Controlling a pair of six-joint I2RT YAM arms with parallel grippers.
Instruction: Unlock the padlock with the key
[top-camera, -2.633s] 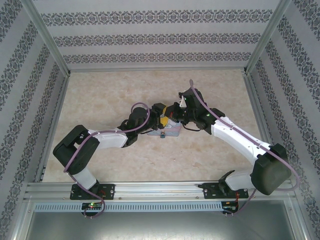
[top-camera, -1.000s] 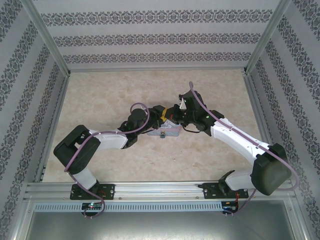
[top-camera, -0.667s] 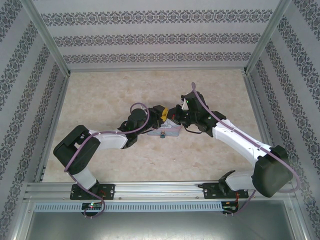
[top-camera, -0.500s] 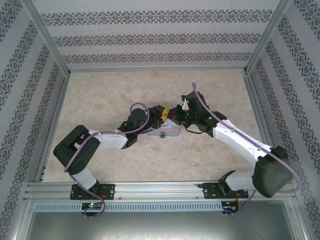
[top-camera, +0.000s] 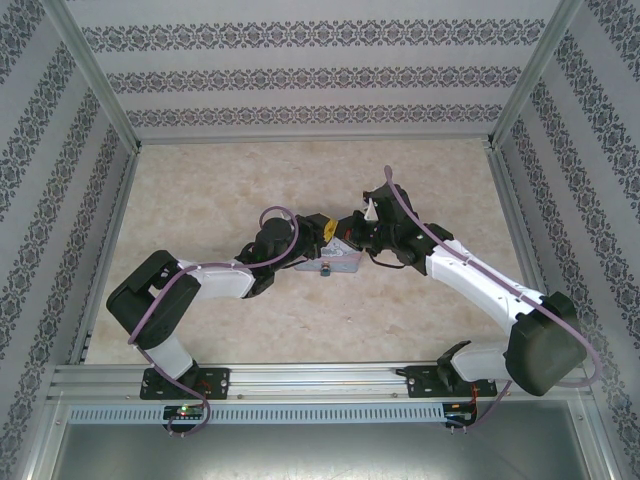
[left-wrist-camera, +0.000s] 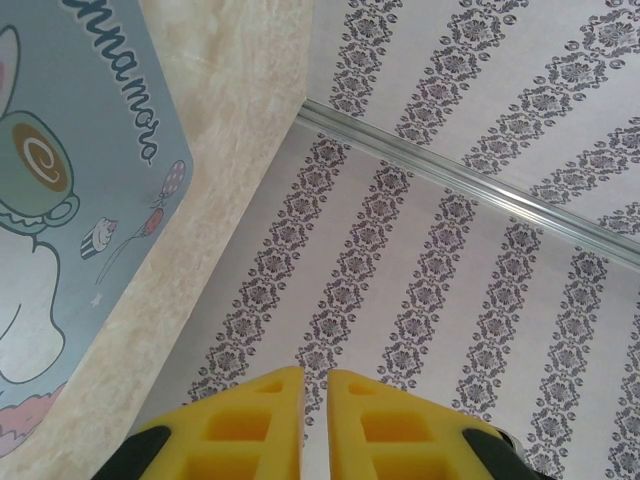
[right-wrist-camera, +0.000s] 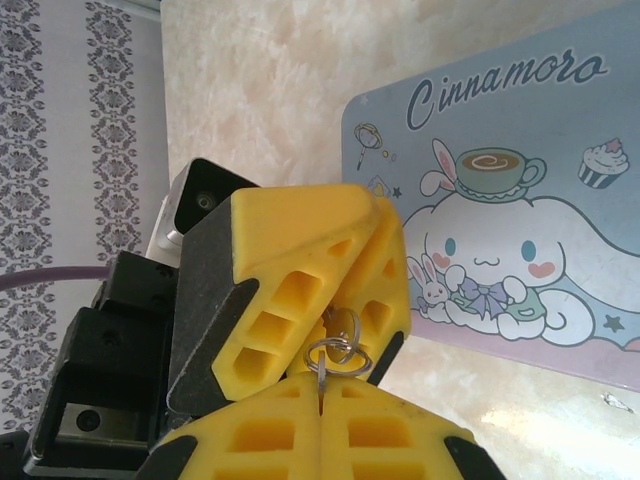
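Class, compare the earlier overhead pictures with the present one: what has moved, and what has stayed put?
The right gripper, shut on the thin grey metal key, hardly moved; the left gripper hardly moved either. No visible taking or letting go. The pastel-blue cartoon-printed tin stayed about where it was.

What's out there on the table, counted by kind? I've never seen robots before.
Robot arms: 2 (left arm, right arm)
Cartoon tin box: 1
Key: 1
Padlock: 1
Total: 5
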